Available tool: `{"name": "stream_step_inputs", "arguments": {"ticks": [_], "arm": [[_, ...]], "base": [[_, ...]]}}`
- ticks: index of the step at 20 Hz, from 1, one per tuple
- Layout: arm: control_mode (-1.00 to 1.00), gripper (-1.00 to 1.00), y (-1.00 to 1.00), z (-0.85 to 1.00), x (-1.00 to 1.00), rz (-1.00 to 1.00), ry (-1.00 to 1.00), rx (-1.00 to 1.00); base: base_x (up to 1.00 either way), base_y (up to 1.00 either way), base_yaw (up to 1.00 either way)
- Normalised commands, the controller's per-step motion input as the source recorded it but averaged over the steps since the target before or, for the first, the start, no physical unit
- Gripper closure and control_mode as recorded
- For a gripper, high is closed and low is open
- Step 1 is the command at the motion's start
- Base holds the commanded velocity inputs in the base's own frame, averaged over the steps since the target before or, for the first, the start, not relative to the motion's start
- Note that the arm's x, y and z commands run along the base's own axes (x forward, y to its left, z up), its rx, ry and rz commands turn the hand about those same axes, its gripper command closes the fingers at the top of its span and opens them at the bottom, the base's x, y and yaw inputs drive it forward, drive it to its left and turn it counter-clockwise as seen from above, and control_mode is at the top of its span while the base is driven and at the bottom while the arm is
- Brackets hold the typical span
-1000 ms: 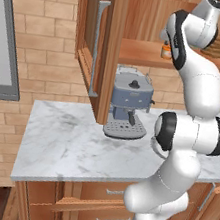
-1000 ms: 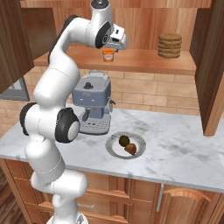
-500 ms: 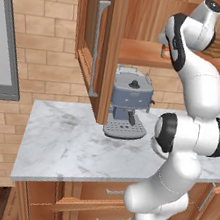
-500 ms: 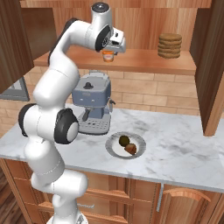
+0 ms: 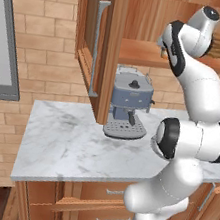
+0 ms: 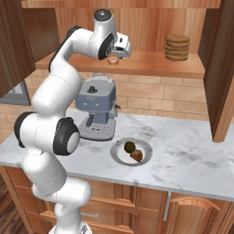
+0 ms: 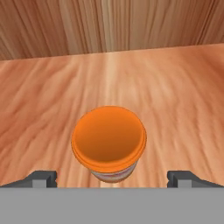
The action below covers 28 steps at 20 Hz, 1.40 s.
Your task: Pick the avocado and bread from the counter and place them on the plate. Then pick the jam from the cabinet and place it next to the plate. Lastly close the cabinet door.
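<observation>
- Hovering over the jam jar [image 7: 108, 142] on the cabinet shelf [image 6: 151, 64], with the gripper [image 7: 112, 178] pointed down at the orange lid.
- Seen in the hand view: jar dead centre between the two finger tips [image 7: 41, 178], one tip well out to each side, neither touching lid or glass.
- Jaws spread about as wide as they go, nothing held, nothing in contact.
- Jar standing upright, long axis vertical and roughly in line with the gripper's approach; round body, so no preferred grip angle, only a need to come lower before closing.
- Directly below and slightly ahead of the hand, judging by how much lid top shows and how little of the label under it.
- In the right base view: gripper [image 6: 119, 49] at the left part of the shelf, jar [image 6: 113, 60] just under it, a stack of brown discs [image 6: 177, 47] well apart at the right end.
- Down on the counter [image 6: 192, 151]: plate [image 6: 119, 155] carrying two dark items, most likely the avocado [image 6: 130, 146] and the bread [image 6: 136, 156], beside the blue coffee machine [image 6: 97, 107]; first part of the task looks done.
- Cabinet door [image 5: 95, 41] swung open at the left of the left base view, not yet closed.
- Likely next: straight descent until the pads flank the jar's body below the lid rim, then a squeeze; main risk is closing on the lid edge alone.
</observation>
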Motion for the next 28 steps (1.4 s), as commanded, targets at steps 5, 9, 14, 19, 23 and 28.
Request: {"name": "stream_step_inputs", "arguments": {"ticks": [5, 9, 14, 19, 23, 28], "arm": [[-1.00, -1.00, 0.01, -0.09, 0.01, 0.00, -0.08, -0.03], [-1.00, -1.00, 0.04, -0.01, 0.17, 0.00, -0.08, 0.00], [-1.00, -1.00, 0.04, 0.00, 0.20, 0.00, -0.04, 0.00], [-1.00, -1.00, 0.00, 0.00, 0.13, 0.00, -0.01, 0.00], [-1.00, -1.00, 0.00, 0.00, 0.12, 0.00, -0.01, 0.00], [-1.00, 1.00, 0.01, -0.07, 0.07, 0.00, -0.02, -0.03]], "base": [[0.00, 0.00, 0.00], [0.00, 0.00, 0.00], [0.00, 0.00, 0.00], [0.00, 0.00, 0.00], [0.00, 0.00, 0.00], [0.00, 0.00, 0.00]]}}
